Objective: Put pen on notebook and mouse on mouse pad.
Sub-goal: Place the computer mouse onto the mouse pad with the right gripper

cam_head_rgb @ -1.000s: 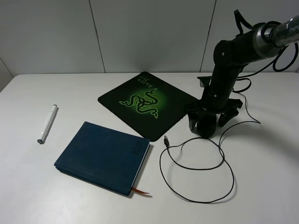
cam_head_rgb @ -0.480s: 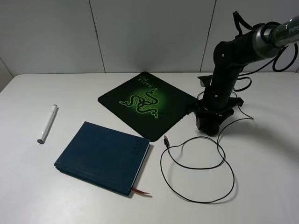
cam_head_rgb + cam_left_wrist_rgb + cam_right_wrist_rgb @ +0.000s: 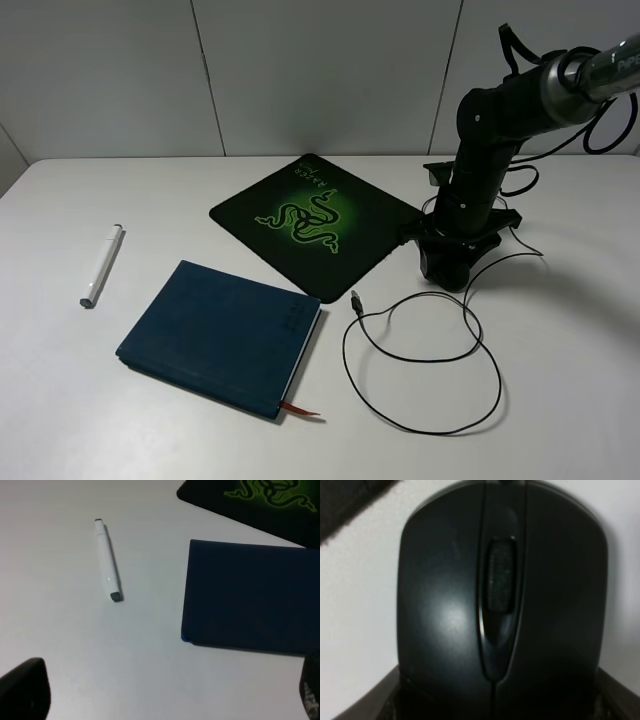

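The black mouse (image 3: 500,595) fills the right wrist view, lying on the white table just right of the mouse pad (image 3: 318,222). My right gripper (image 3: 446,262) stands over it, shut on the mouse, and hides most of it in the high view. The mouse's thin cable (image 3: 430,360) loops toward the front and ends in a USB plug (image 3: 355,297). At the far left lies the white pen (image 3: 101,265) (image 3: 108,560), beside the teal-blue notebook (image 3: 220,335) (image 3: 250,595). My left gripper (image 3: 167,697) hovers open above the table, short of both pen and notebook, and holds nothing.
The white table (image 3: 560,400) ends at a grey panelled wall behind the pad. A reddish ribbon (image 3: 300,409) pokes out of the notebook's front corner. The right arm's own cables (image 3: 520,185) hang behind its wrist.
One second ago the right gripper's fingers stood spread around the mouse; they have since closed on it. Pen, notebook and pad have not moved.
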